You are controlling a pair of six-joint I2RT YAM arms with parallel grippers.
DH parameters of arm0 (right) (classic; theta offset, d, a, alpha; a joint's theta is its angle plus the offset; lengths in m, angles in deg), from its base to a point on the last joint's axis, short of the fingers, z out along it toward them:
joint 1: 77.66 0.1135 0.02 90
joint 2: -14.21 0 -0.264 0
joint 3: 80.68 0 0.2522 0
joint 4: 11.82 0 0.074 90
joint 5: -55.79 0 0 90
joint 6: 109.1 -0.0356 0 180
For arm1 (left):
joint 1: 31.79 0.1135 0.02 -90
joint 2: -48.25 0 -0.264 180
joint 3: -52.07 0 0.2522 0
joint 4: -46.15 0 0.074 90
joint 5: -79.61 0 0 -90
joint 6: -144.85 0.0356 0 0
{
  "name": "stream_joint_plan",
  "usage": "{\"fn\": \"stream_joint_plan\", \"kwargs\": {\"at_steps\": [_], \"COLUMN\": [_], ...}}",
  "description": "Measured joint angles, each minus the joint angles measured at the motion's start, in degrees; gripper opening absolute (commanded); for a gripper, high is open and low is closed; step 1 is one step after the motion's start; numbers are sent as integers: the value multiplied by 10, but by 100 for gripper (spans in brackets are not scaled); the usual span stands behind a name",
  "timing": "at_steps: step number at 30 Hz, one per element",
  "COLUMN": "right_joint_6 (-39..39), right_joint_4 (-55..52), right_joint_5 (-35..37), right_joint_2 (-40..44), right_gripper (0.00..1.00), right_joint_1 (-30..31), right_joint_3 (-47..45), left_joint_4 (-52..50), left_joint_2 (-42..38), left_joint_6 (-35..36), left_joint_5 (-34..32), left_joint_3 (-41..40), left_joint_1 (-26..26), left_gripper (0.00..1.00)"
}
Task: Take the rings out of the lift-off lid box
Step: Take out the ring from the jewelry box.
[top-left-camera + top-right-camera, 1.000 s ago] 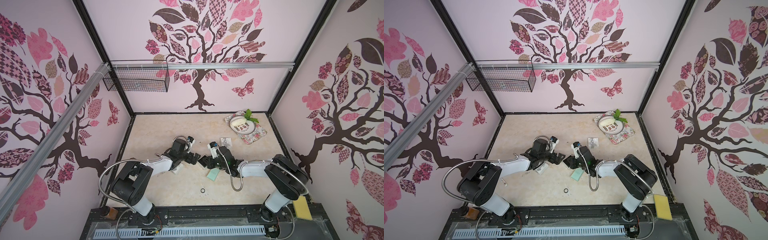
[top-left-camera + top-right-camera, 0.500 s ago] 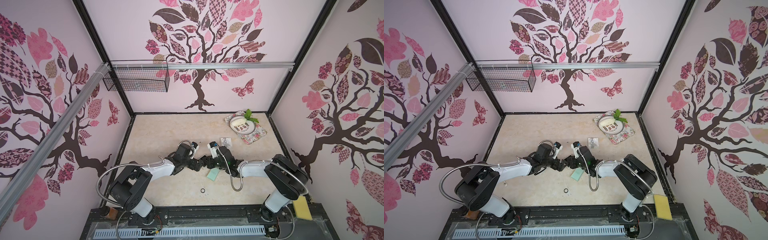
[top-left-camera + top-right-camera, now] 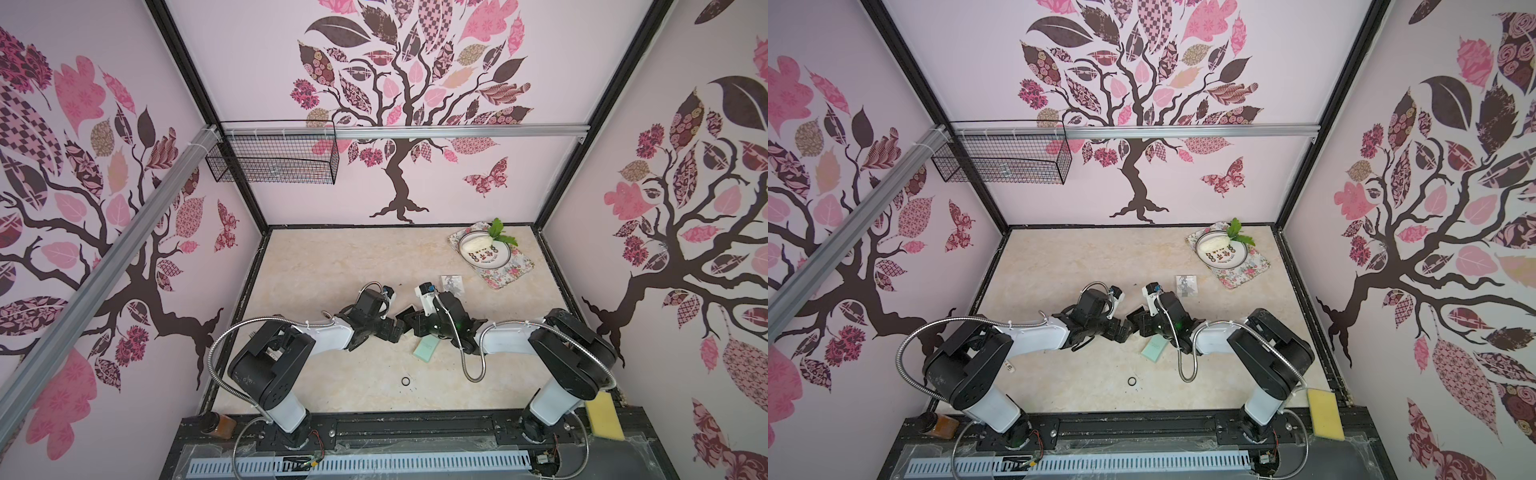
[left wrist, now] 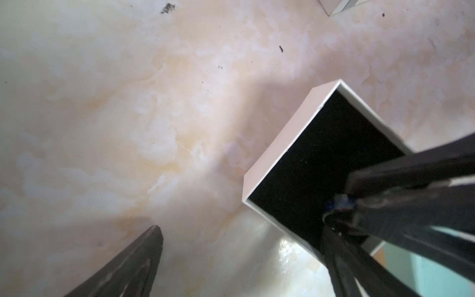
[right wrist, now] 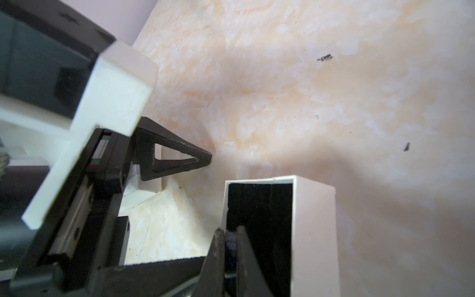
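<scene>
1. My left gripper (image 4: pixel 241 227) stood spread wide, just beside the open box (image 4: pixel 277 144), mid-surface.
2. My right gripper (image 5: pixel 230 232) was pressed together, tips inside the box; what they pinched, I couldn't tell.
3. A thin pale ring (image 4: pixel 326 218) showed at those tips; a black ring (image 3: pixel 405 381) lay toward the surface's front edge.

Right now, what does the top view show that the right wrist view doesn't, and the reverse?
Only the top view: a black ring lying loose on the table, a green lid just beyond it, and a plate at the far corner. Only the right wrist view: the right hand pinched shut at the mouth of the white box; whether it holds a ring I can't tell. Both: that box and the left hand beside it.
</scene>
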Motion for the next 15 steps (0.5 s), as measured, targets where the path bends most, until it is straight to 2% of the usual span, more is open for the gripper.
{"fn": "stream_joint_plan", "kwargs": {"at_steps": [15], "right_joint_6": [-31], "right_joint_4": [45], "right_joint_5": [-38], "right_joint_2": [2], "right_gripper": [0], "right_joint_1": [-19], "right_joint_3": [-20], "left_joint_4": [-22], "left_joint_2": [9], "left_joint_6": [6], "left_joint_5": [-19], "left_joint_3": [19], "left_joint_1": [0], "left_gripper": [98]}}
